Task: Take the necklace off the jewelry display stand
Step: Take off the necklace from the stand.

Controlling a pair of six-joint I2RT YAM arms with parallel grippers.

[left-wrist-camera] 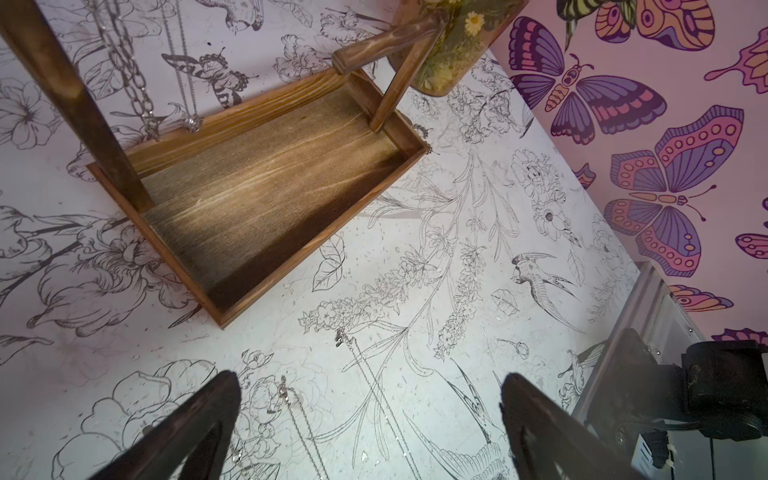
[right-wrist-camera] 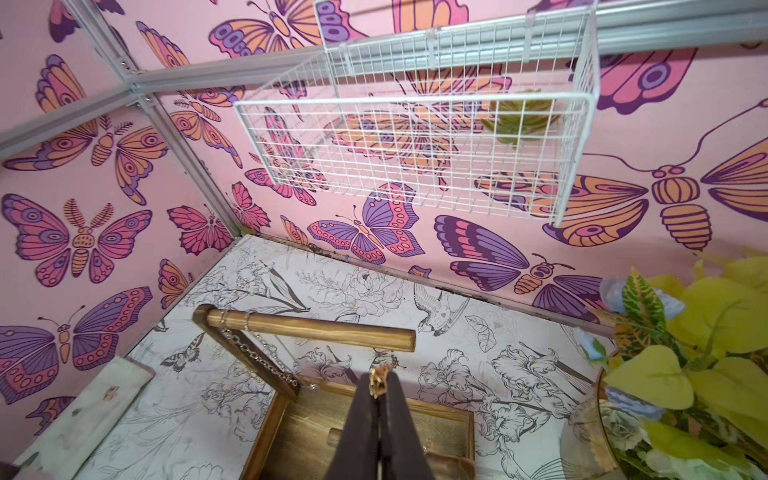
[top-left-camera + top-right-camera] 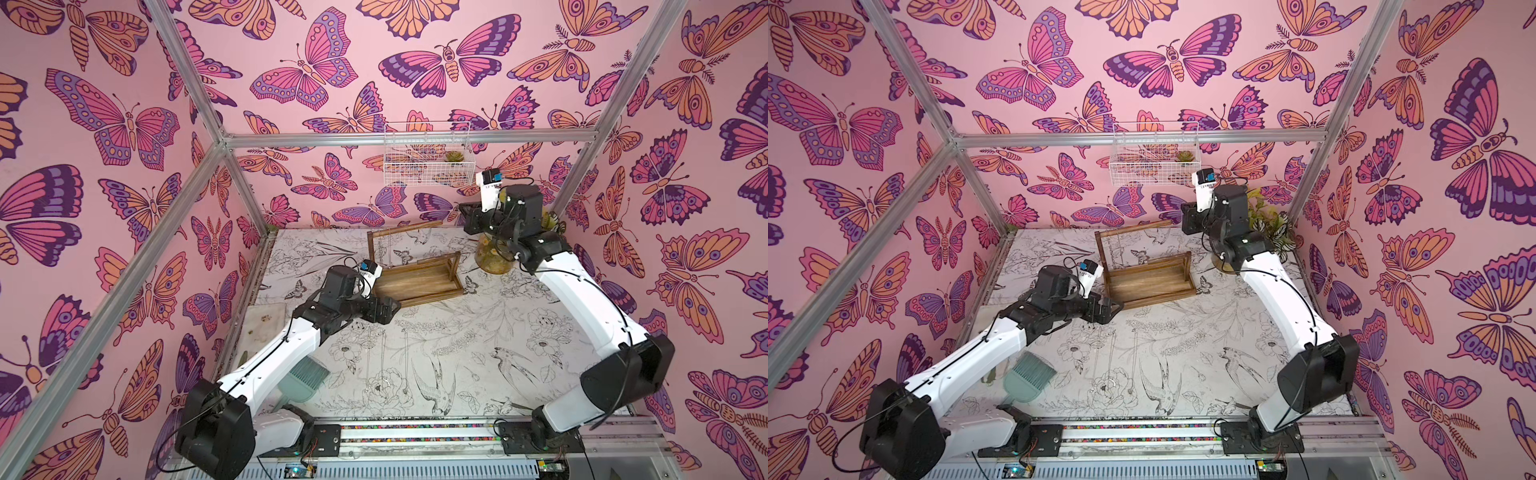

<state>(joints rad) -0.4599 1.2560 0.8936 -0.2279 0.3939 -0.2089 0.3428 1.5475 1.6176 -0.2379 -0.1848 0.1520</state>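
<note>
Right wrist view, lower centre: I see my right gripper clamped on a small gold chain over the dark brown wooden jewelry display stand, silver chains on its crossbar; left gripper gapes wide.

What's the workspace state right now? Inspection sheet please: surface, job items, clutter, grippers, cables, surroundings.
Surface: table with a black-and-white floral print; thin chains seem to lie flat on it.
Job's things: jewelry display stand upright; silver chains hang from its crossbar; of the gold necklace only a bit shows, so cannot tell if it is clear of the stand.
Clutter: teal dustpan, flower vase, white slab.
Grippers: left gripper open, empty, above the table by the stand; right gripper shut on the gold necklace, above the stand.
Cables: black leads along both arms; no snag seen.
Surroundings: butterfly walls, aluminium frame, wire basket holding a succulent.
</note>
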